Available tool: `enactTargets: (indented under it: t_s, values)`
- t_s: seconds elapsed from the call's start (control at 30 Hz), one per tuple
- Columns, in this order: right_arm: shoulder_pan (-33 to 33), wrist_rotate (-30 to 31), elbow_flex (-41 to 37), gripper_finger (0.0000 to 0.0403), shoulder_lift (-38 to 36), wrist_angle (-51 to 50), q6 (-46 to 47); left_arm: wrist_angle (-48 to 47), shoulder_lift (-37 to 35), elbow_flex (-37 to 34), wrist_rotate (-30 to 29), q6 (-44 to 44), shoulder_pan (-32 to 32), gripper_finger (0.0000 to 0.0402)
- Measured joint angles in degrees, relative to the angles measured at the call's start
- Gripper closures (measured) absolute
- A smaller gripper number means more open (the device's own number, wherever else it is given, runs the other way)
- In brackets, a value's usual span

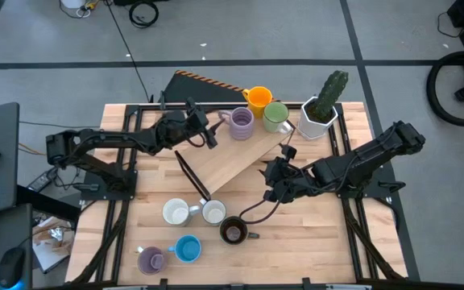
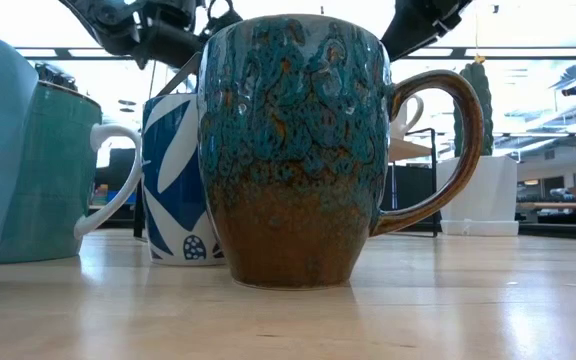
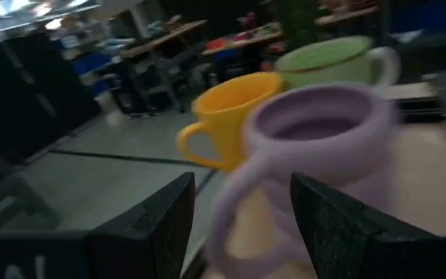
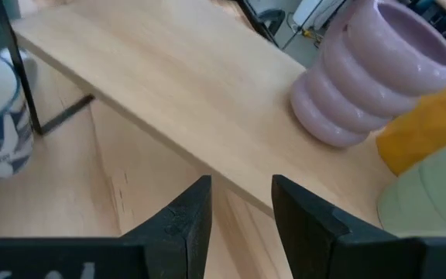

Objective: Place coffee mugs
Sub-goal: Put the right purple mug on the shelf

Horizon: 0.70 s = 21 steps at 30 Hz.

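**Three mugs up on the shelf**

My left gripper (image 1: 213, 133) hangs open just left of the upright purple mug (image 1: 241, 123), its handle towards my fingers, beside orange mug (image 1: 258, 98) and green mug (image 1: 275, 116). My right gripper (image 1: 273, 165) waits open, empty.

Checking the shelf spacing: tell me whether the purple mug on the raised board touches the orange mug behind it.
Cannot tell. In the high view the purple mug and the orange mug meet at the rims, and the left wrist view overlaps them.
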Motion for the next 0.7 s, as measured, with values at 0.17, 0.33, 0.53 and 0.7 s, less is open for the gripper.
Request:
enactTargets:
  t_s: [0.17, 0.33, 0.53, 0.7]
  values:
    - [0.1, -0.5, 0.0, 0.0261, -2.4, -2.9, 0.8, -5.3, -2.0, 0.0, 3.3, -3.2, -1.7, 0.0183]
    - [-2.7, -4.8, 0.0, 0.0261, -6.7, -3.2, -1.1, -6.9, -2.8, 0.0, 5.1, -4.1, -3.7, 0.0183]
    - [-7.5, -8.4, 2.2, 0.0262, -8.8, -4.8, -5.3, -7.3, -2.8, 0.0, 10.6, -8.1, -5.0, 0.0183]
    - [-9.0, -9.3, 4.2, 0.0268, -8.1, -3.7, -9.2, -8.5, -2.8, 0.0, 13.6, -12.1, -3.8, 0.0183]
